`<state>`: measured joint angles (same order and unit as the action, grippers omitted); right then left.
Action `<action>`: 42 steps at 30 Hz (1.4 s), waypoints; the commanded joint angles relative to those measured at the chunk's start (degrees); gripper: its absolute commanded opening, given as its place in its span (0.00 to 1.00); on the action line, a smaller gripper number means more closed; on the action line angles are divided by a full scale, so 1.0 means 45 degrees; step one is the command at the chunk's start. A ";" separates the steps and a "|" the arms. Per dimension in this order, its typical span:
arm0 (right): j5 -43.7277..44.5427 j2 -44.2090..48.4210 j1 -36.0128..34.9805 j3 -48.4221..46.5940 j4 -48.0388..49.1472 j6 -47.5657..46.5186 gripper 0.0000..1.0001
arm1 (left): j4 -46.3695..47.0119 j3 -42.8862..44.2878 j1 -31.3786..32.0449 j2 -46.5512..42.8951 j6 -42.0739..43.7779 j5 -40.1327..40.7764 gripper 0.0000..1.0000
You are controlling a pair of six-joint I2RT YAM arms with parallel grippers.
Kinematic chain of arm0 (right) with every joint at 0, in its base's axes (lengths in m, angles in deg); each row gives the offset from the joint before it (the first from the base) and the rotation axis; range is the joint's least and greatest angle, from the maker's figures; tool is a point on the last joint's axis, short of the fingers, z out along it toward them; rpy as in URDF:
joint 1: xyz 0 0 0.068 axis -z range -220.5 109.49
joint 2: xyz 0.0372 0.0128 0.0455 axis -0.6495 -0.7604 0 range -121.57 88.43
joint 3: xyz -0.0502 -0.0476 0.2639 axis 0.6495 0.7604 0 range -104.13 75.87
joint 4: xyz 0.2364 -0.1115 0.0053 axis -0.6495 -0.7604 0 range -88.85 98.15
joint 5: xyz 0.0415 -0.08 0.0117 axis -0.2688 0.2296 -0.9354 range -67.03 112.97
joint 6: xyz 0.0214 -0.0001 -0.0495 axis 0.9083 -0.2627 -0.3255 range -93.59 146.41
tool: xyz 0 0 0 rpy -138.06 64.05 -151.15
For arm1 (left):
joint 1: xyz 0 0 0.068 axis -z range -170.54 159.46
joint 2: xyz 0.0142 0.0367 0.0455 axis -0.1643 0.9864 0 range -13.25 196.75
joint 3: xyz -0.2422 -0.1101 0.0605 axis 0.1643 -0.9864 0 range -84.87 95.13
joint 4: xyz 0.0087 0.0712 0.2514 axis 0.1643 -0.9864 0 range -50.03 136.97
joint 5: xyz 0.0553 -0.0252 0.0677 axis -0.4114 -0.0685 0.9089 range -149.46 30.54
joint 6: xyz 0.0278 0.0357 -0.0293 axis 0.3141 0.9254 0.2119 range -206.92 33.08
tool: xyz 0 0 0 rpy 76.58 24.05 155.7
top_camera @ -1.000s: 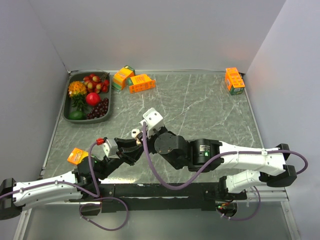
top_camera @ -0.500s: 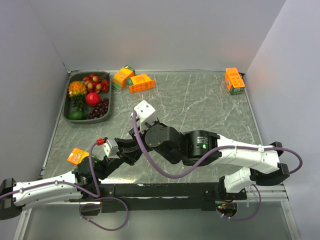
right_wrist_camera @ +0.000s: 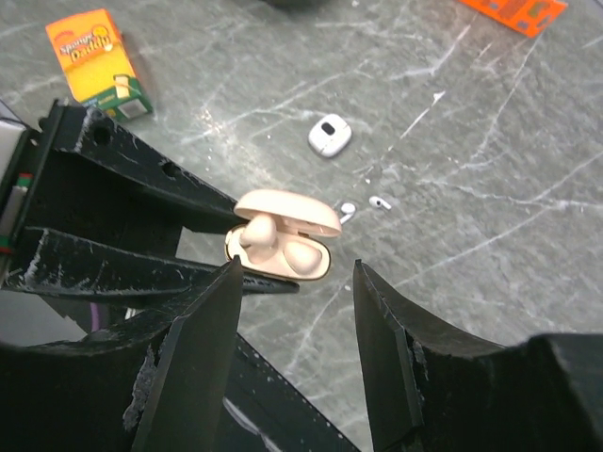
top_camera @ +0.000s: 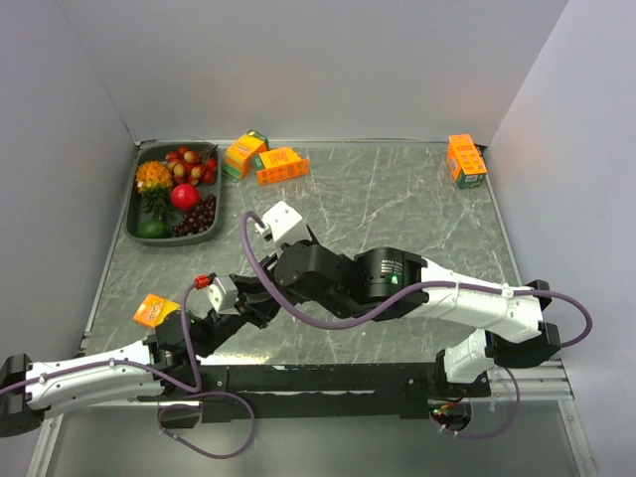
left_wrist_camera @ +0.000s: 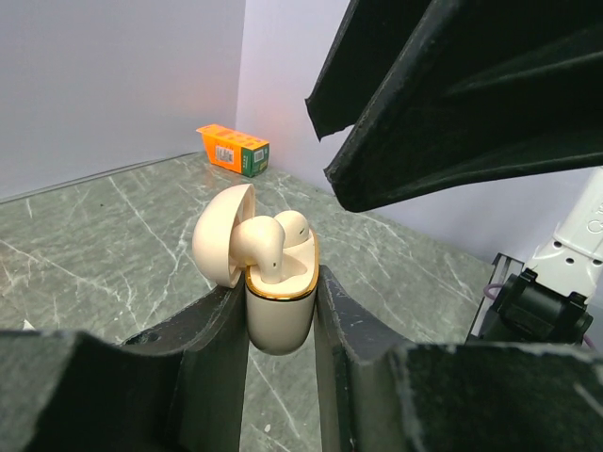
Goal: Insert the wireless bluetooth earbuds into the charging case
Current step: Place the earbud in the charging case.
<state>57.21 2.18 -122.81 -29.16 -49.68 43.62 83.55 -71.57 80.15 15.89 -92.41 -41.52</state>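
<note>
My left gripper [left_wrist_camera: 281,311] is shut on the body of a cream charging case [left_wrist_camera: 279,315] with a gold rim and holds it upright with the lid open. One cream earbud [left_wrist_camera: 259,243] stands tilted and raised in the near slot; a second lies seated beside it. My right gripper [right_wrist_camera: 294,273] is open and empty, hovering just above the case [right_wrist_camera: 280,247]. Two tiny white earbuds [right_wrist_camera: 347,211] [right_wrist_camera: 380,201] lie on the marble table beyond. In the top view the right wrist [top_camera: 298,270] covers the case and the left gripper's fingertips.
A small white closed case [right_wrist_camera: 329,136] lies on the table past the white earbuds. Orange boxes stand at the back [top_camera: 281,165], back right [top_camera: 465,160] and near left [top_camera: 153,310]. A dark tray [top_camera: 134,214] of fruit sits back left.
The right arm has turned its gripper a little in place over the left gripper and the case. The left arm has stayed still, holding the case.
</note>
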 commanded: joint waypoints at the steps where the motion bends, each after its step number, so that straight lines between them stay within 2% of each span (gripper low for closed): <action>1: 0.0048 -0.0265 0.0145 -0.0741 -0.0842 0.0374 0.58 | 0.0290 0.0365 0.0071 0.0086 0.0108 0.0116 0.01; 16: -0.0109 -0.1027 0.0398 -0.1327 -0.0803 -0.0094 0.59 | 0.0192 0.0482 0.0051 0.0300 0.0050 -0.0118 0.01; 42: -0.0246 -0.1144 0.0731 -0.0683 -0.0822 0.0101 0.59 | 0.0250 0.0580 0.0071 0.0301 -0.0068 -0.0372 0.01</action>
<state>56.03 -2.07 -120.05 -32.09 -52.74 43.97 82.65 -71.55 80.15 17.34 -92.33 -42.11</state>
